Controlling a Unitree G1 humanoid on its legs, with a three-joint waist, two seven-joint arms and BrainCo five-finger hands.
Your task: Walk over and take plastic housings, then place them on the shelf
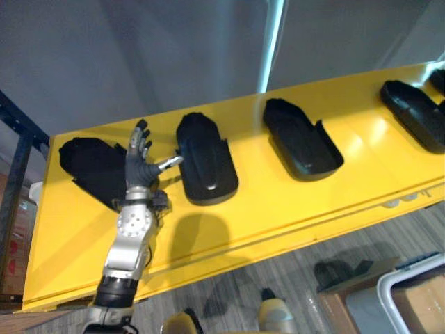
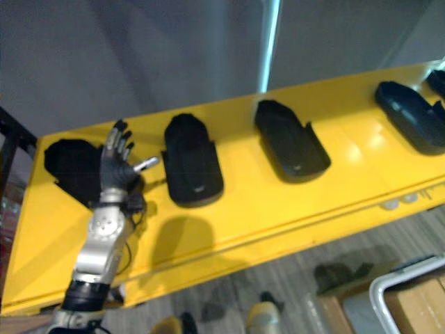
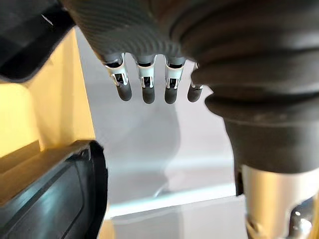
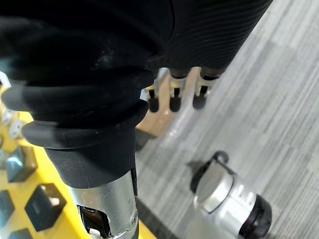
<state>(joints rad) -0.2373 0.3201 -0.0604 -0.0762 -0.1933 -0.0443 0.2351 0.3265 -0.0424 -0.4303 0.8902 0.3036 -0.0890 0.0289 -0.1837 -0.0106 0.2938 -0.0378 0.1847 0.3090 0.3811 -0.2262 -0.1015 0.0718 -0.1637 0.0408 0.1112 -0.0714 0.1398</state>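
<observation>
Several black plastic housings lie in a row on the yellow shelf (image 1: 278, 205): one at the far left (image 1: 83, 167), a second (image 1: 205, 160), a third (image 1: 300, 139) and a fourth (image 1: 414, 111) at the right. My left hand (image 1: 139, 167) is open above the shelf between the first two housings, fingers straight and thumb out toward the second one, holding nothing. Its wrist view shows the straight fingers (image 3: 144, 84) with a housing (image 3: 55, 199) close by. My right hand (image 4: 174, 97) hangs over the grey floor with relaxed fingers and nothing in it.
A grey wall stands behind the shelf. A dark metal frame (image 1: 17, 160) rises at the shelf's left end. On the floor at lower right sit a cardboard box and a white-rimmed bin (image 1: 410, 292). A yellow panel with black squares (image 4: 20, 199) is beside my right arm.
</observation>
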